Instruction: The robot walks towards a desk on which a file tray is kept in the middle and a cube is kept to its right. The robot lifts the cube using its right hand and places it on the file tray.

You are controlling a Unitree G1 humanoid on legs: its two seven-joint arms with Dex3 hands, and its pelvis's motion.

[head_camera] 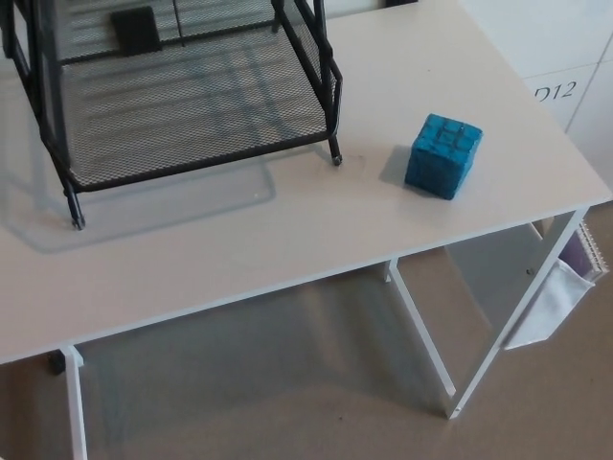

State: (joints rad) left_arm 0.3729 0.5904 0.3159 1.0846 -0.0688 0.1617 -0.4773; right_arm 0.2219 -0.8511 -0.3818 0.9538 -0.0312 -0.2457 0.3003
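A blue cube (442, 155) with a gridded top sits on the white desk (287, 240), toward the right side. To its left stands a black wire-mesh file tray (192, 115) on thin black legs, its lower shelf bare and an upper tier partly cut off by the top edge. About a hand's width of desk separates the cube from the tray's right front leg (335, 153). Neither of my hands shows in the head view.
The desk's front edge runs diagonally across the middle of the picture, with white frame legs (421, 335) and beige carpet below. A white fabric pocket (560, 297) hangs at the desk's right end. White cabinets (565, 57) stand beyond, one marked with a number.
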